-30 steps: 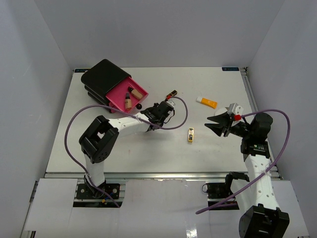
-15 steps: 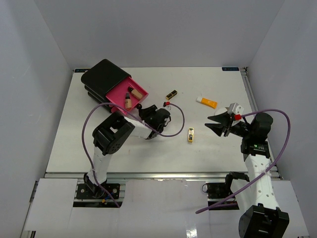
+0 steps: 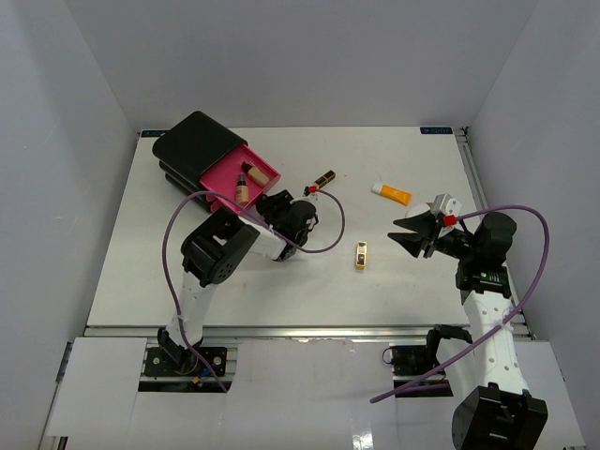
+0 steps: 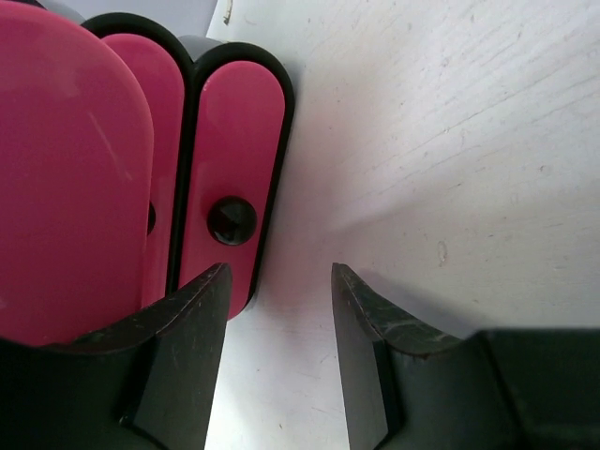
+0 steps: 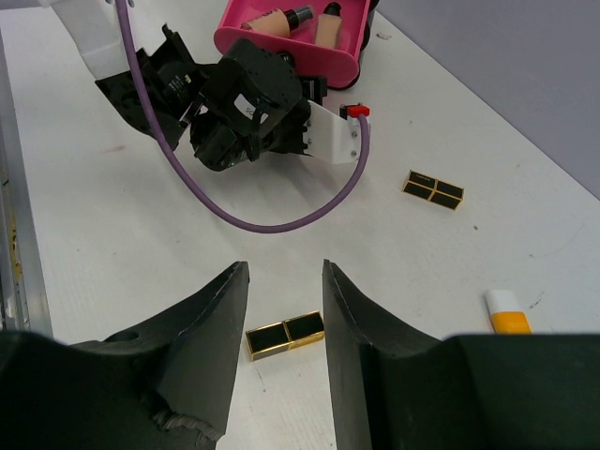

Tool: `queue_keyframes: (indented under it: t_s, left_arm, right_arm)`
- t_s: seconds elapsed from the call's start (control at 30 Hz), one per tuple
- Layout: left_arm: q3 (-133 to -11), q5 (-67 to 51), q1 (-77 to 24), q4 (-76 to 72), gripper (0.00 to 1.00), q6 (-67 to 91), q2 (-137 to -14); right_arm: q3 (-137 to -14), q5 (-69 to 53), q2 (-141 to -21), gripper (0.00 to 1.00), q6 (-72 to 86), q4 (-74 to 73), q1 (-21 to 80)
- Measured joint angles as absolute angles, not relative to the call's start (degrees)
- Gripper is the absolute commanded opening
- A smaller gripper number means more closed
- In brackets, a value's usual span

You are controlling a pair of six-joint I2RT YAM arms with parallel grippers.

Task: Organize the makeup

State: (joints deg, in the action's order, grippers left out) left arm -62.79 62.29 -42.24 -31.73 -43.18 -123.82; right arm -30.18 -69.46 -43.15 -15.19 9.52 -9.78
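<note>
In the top view the black box's open pink drawer [image 3: 223, 174] holds two beige foundation bottles [image 3: 242, 187]. My left gripper [image 3: 271, 202] sits at that drawer's front corner. In the left wrist view it [image 4: 279, 277] is open and empty, just below a pink drawer front [image 4: 239, 122] with a black knob [image 4: 232, 221]. One black-and-gold lipstick [image 3: 324, 177] lies behind the left arm. Another lipstick [image 3: 361, 255] lies mid-table; it [image 5: 286, 335] shows between my open right gripper's [image 5: 284, 272] fingers, farther off on the table. An orange white-capped tube [image 3: 391, 194] lies behind the right gripper [image 3: 412, 232].
The black box [image 3: 195, 141] stands at the back left with stacked pink drawer fronts [image 4: 66, 159]. The left arm's purple cable [image 3: 328, 230] loops over the table between the two lipsticks. White walls close in the table on three sides.
My left arm has folded back leftward from near the far lipstick to the pink drawer front, and its jaws have opened. The right arm and the makeup have not moved.
</note>
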Motion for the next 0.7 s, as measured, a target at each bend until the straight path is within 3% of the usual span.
queue_keyframes:
  t_s: [0.37,0.7]
  left_arm:
    - [-66.23,62.31,-42.44,-25.25,0.65,-41.15,-117.93]
    - [-77.68,57.27,-38.88,-3.37,0.65,-26.34,-115.63]
  right_arm:
    - [-30.18,-69.34,-43.22,0.44,-15.22,9.52,-9.8]
    - [-30.18,-69.17,-43.24,0.44,-15.28,9.4,-10.15]
